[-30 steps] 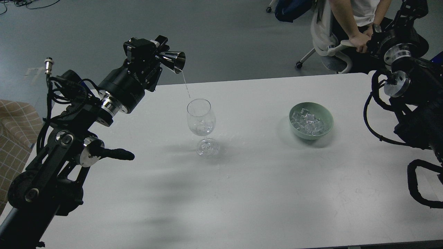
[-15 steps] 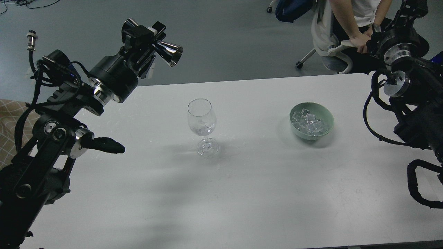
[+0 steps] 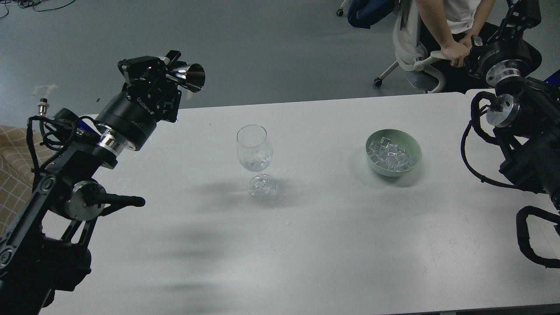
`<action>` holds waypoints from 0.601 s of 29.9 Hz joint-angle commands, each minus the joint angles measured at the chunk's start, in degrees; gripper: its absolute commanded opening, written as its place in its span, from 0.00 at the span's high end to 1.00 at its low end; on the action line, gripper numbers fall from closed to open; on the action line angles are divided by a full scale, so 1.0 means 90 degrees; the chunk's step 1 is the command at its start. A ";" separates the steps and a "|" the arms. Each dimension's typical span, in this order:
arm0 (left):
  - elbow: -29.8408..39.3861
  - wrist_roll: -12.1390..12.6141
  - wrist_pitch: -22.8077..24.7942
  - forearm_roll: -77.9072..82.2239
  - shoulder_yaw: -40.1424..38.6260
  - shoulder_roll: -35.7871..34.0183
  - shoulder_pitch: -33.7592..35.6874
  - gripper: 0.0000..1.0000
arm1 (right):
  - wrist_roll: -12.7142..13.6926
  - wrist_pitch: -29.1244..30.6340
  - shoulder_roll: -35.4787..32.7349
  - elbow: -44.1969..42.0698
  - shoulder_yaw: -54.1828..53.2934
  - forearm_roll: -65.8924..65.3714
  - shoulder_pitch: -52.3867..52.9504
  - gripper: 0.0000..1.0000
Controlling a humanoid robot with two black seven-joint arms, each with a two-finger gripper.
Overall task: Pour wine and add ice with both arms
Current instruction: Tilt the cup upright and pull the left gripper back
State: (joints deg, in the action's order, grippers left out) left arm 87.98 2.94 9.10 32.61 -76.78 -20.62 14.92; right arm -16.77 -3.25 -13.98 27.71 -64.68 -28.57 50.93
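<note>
A clear wine glass [image 3: 254,151] stands upright on the white table [image 3: 306,245], with a little clear wine [image 3: 256,164] at the bottom of its bowl. My left gripper [image 3: 174,73] is shut on a shiny metal jigger [image 3: 194,78], held on its side above the table's far left edge, well left of the glass. No liquid runs from it. A green bowl [image 3: 414,151] right of the glass holds several clear ice cubes [image 3: 390,156]. My right arm [image 3: 512,105] is raised at the far right; its gripper [image 3: 523,12] is dark and small, and I cannot tell its fingers apart.
A person sits on an office chair [image 3: 420,57] beyond the table's far right corner, one hand on the armrest. A checked tan cushion [image 3: 15,162] lies at the left edge. Grey floor lies behind the table.
The stream from the jigger into the glass has stopped. My left gripper has swung the jigger left and away from the glass. The right arm has barely moved.
</note>
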 commanded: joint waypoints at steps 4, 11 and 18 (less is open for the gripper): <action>-0.1257 -0.0063 0.0248 -0.2595 -0.0297 0.0074 -0.0066 0.78 | -0.0002 -0.0010 0.0020 0.0007 0.0009 -0.0010 -0.0132 0.00; -0.2567 -0.0063 0.1030 -0.2969 -0.0327 0.0445 0.0002 0.78 | -0.0002 -0.0020 0.0001 0.0007 0.0019 -0.0019 -0.0161 0.00; -0.4039 -0.0063 0.1352 -0.3037 -0.0356 0.0971 0.0391 0.78 | -0.0002 -0.0088 -0.0009 -0.0003 0.0019 -0.0029 -0.0317 0.00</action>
State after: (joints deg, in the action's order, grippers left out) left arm 58.01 2.38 19.90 5.56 -79.80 -14.14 16.09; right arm -16.80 -3.45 -14.02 27.69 -64.51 -28.81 48.63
